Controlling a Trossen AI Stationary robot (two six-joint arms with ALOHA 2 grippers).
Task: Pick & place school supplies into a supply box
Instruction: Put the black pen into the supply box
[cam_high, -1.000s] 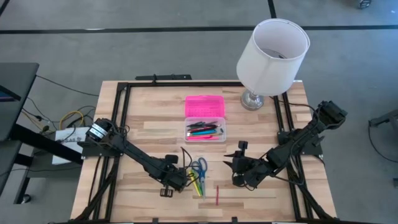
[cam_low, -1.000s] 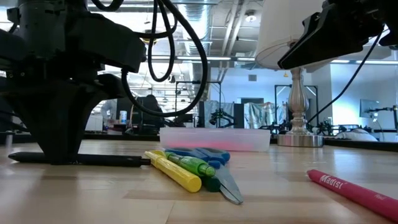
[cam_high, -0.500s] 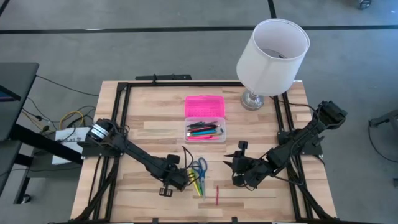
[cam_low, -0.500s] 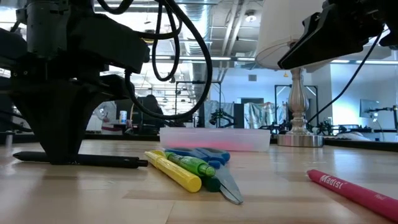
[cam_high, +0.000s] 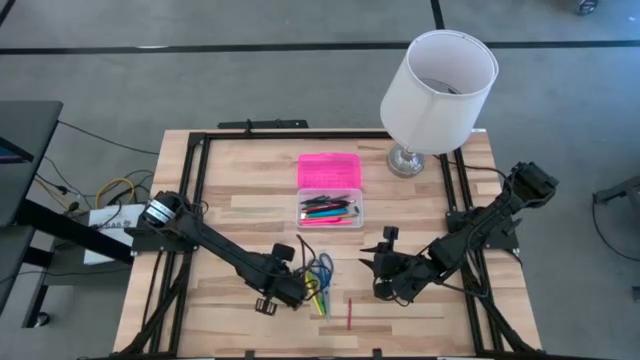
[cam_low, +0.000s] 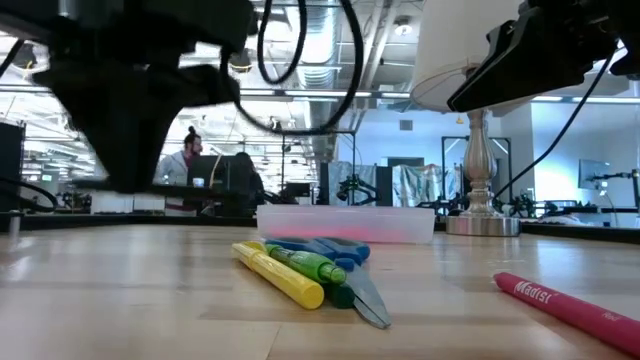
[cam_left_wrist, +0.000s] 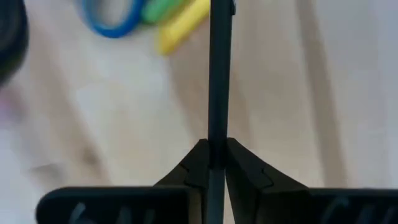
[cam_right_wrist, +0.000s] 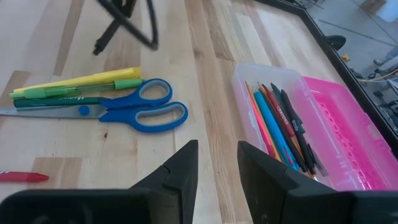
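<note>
Black pen (cam_left_wrist: 218, 68) is what your left gripper (cam_left_wrist: 211, 163) has pinched between its nearly closed fingers, lifted clear of the wooden table (cam_high: 240, 210); in the high view that gripper (cam_high: 292, 283) sits just left of the loose pile; the pile holds the blue-handled scissors (cam_right_wrist: 134, 111), a yellow marker (cam_low: 278, 275) and a green marker (cam_low: 312, 265), lying side by side and touching; a red crayon (cam_high: 350, 313) lies apart, nearer the table's front edge; your right gripper (cam_right_wrist: 213, 163) hovers to the right of the pile with its fingers apart and nothing between them; the supply box (cam_high: 329, 194) stands open mid-table, pink lid (cam_right_wrist: 348, 132) folded back, several pens (cam_right_wrist: 278, 124) already in its clear base; a white lamp (cam_high: 436, 85) stands beyond it.
</note>
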